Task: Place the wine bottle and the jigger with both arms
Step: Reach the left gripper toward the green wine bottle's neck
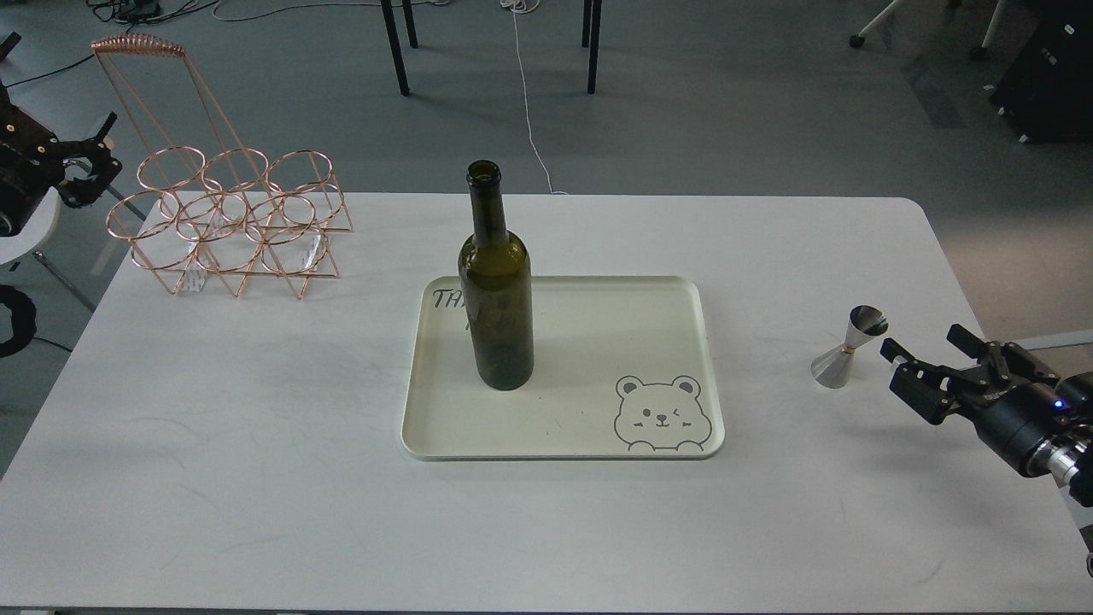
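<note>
The dark olive-green wine bottle [496, 295] stands upright on the left part of the cream tray [598, 436]. The small steel jigger [849, 347] stands upright on the white table, right of the tray. My right gripper [926, 363] is open and empty, a little to the right of the jigger and apart from it. My left gripper [92, 162] is at the far left edge, off the table beside the copper rack; its fingers look spread and hold nothing.
A copper wire bottle rack [230, 218] stands at the table's back left corner. The tray has a bear drawing [659, 414] at its front right. Chair legs and cables are on the floor behind the table.
</note>
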